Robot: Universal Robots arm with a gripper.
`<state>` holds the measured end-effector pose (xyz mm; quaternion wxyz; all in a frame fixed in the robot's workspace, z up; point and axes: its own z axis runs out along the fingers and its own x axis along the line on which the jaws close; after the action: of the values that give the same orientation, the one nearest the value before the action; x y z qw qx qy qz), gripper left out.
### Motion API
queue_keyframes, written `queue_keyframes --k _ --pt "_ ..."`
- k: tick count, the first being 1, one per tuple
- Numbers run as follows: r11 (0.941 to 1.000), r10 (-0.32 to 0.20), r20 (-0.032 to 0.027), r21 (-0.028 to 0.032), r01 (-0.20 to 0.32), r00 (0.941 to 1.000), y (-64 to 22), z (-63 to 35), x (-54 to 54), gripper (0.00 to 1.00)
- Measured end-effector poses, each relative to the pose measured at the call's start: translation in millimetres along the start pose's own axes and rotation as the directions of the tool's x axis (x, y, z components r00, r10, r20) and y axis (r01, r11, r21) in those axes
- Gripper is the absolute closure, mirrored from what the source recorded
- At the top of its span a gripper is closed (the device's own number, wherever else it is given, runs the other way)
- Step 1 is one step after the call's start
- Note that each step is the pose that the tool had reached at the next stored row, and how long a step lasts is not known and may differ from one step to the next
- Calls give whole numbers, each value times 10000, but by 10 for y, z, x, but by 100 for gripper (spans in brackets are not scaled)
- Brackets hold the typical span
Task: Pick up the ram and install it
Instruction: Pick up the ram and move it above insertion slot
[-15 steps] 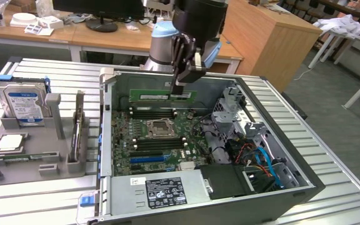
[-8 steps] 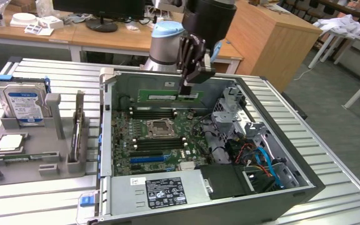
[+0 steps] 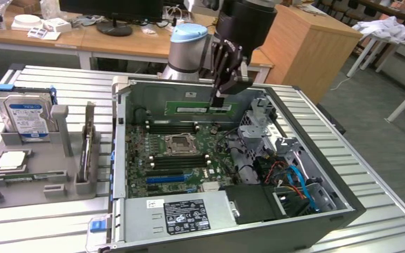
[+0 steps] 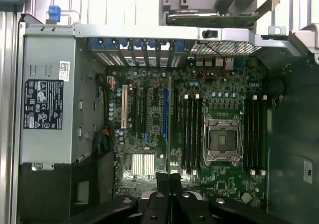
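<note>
Jaws pinching the ram (image 3: 192, 109), closed almost fully on its thin board. Gripper (image 3: 219, 105) hanging above the open case (image 3: 118, 158), clear of the case's far wall as the exterior view shows it. Ram lying level, running lengthwise parallel to that wall, over the middle of the motherboard (image 3: 181, 158) and not seated in a slot. Wrist view looking straight down on the board, with dark fingers (image 4: 160, 184) pressing together and the CPU socket (image 4: 222, 139) lying between the slot banks. Hard drive (image 3: 25, 113) standing in a grey tray (image 3: 34, 187) toward the table's (image 3: 371, 174) edge at the exterior view's left.
</note>
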<state>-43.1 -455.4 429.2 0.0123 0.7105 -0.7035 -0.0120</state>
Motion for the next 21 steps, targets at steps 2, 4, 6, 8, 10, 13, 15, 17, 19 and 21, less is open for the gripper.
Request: queue_keyframes --k 2,4,6,8,10,13,15,17,19,21 --pt "10000 0 0 0 0 10000 -5 0 0 88" --pt "10000 1 1 0 -1 10000 -5 0 -1 88" --pt "10000 1 1 0 -1 10000 -5 0 -1 88" --pt "10000 0 4 4 0 10000 -6 2 -18 88" --pt "10000 1 5 5 -1 10000 -6 5 -53 88" --pt "10000 4 4 5 -4 10000 -7 10 -128 88" --pt "10000 5 4 6 -5 10000 -8 15 -179 88" --pt "10000 7 3 5 -7 10000 -9 19 -229 88" --pt "10000 11 4 5 -11 10000 -9 24 -275 88" --pt "10000 13 4 5 -13 10000 -9 28 -312 88"
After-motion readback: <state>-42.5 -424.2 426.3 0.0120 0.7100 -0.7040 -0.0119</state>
